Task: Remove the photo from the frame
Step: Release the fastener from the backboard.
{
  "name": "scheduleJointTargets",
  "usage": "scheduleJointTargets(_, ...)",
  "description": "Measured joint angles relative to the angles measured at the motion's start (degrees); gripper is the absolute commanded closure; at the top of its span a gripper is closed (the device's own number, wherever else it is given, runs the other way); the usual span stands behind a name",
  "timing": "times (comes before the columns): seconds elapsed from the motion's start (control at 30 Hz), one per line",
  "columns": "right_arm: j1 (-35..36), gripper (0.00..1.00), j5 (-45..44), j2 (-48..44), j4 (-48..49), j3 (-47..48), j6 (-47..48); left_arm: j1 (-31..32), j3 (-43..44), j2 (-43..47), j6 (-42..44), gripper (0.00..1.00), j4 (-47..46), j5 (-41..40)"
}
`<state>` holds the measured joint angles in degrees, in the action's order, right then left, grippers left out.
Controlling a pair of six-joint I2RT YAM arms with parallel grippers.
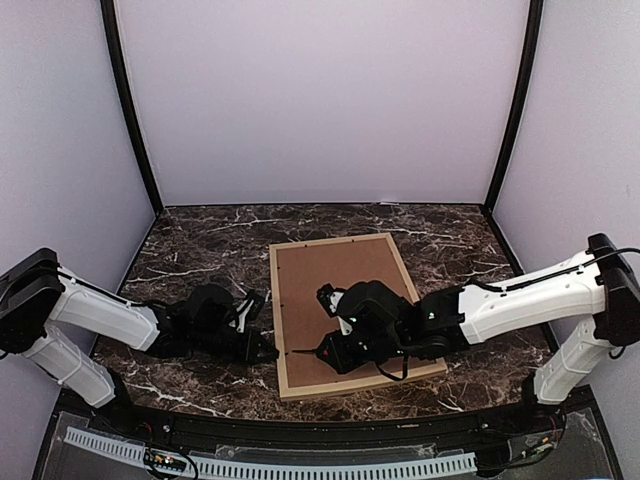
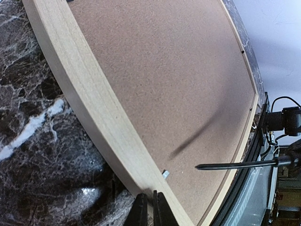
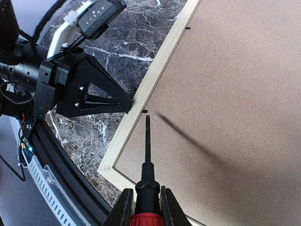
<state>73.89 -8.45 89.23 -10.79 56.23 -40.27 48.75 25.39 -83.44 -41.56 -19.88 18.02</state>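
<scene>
Frame (image 1: pixel 277 320) on its face on the marble table (image 1: pixel 200 240), brown backing board (image 1: pixel 340 290) filling it edge to edge.

Right gripper (image 3: pixel 147 197) was clamped on a red-handled screwdriver (image 3: pixel 147 141), black shaft reaching straight ahead of its fingers, low over the board, tip close to the moulding's inner edge; contact couldn't be judged. Left gripper (image 2: pixel 151 207) was pinched shut on nothing, tips right against the outer side of that same moulding strip, a small metal tab (image 2: pixel 165 173) just ahead of them. Photo never showed: the board covered whatever lay under it. From above, the right arm hid part of the board beneath its wrist, and both wrist views cut the frame's far end off.
</scene>
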Motion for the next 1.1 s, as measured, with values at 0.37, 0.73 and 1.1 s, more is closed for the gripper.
scheduleJointTargets(0.37, -0.6, 1.00, 1.1, 4.2, 1.8, 1.4, -0.1, 0.0, 0.2, -0.1, 0.0, 0.93, 0.2, 0.0)
scheduleJointTargets(0.73, -0.6, 1.00, 1.1, 4.8, 0.9, 2.2, 0.2, 0.0, 0.2, -0.2, 0.0, 0.93, 0.0, 0.1)
scheduleJointTargets(1.1, -0.6, 1.00, 0.8, 4.2, 0.9, 1.6, -0.3, 0.0, 0.2, -0.4, 0.0, 0.93, -0.2, 0.1)
